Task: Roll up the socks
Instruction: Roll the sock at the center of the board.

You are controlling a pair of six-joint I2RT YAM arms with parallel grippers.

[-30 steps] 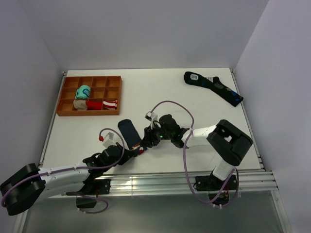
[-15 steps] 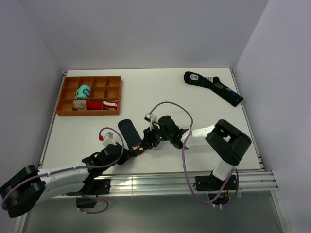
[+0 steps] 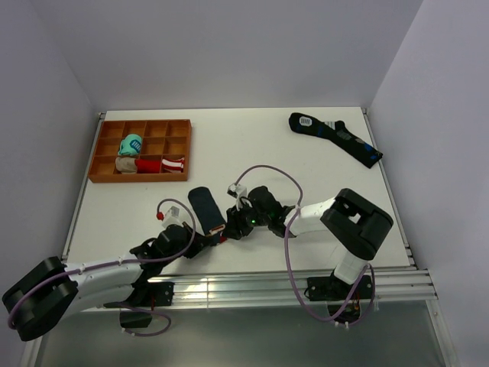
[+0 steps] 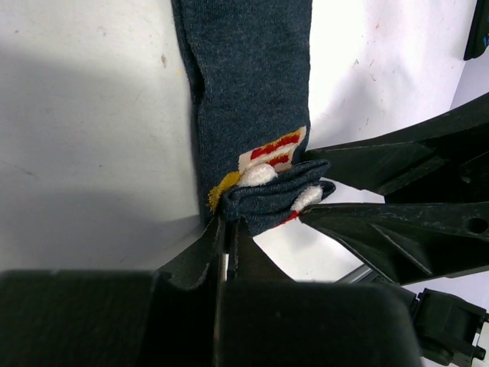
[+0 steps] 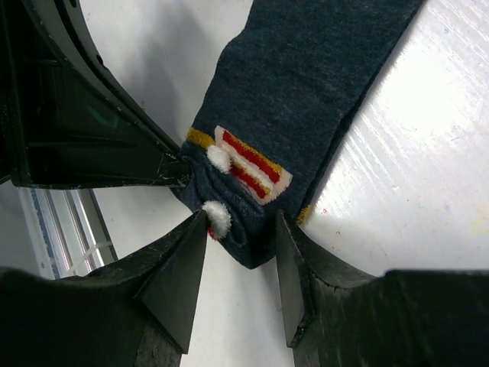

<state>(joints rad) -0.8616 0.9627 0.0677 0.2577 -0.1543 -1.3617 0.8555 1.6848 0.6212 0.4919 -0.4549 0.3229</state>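
The socks (image 3: pixel 204 207) are a short dark navy pair lying flat near the table's front, with the red-white-yellow patch (image 5: pixel 250 162) at the near end. That end is folded over into a small bunch. My left gripper (image 4: pixel 228 223) is shut on the edge of the folded end, next to the yellow tuft. My right gripper (image 5: pixel 241 233) comes in from the right. Its fingers (image 5: pixel 182 264) stand on either side of the same fold and touch it on both sides. In the top view the two grippers (image 3: pixel 223 233) meet at the socks' near end.
An orange divided tray (image 3: pixel 181 145) stands at the back left. It holds a teal bundle (image 3: pixel 131 144), a beige bundle (image 3: pixel 125 164) and a red-white bundle (image 3: pixel 166 164). A longer dark sock (image 3: pixel 336 136) lies at the back right. The table's front rail (image 3: pixel 252 287) is just in front of the grippers.
The right arm has crept slightly left and nearer, staying at the socks' folded end. The left gripper keeps its hold. The socks have barely shifted.
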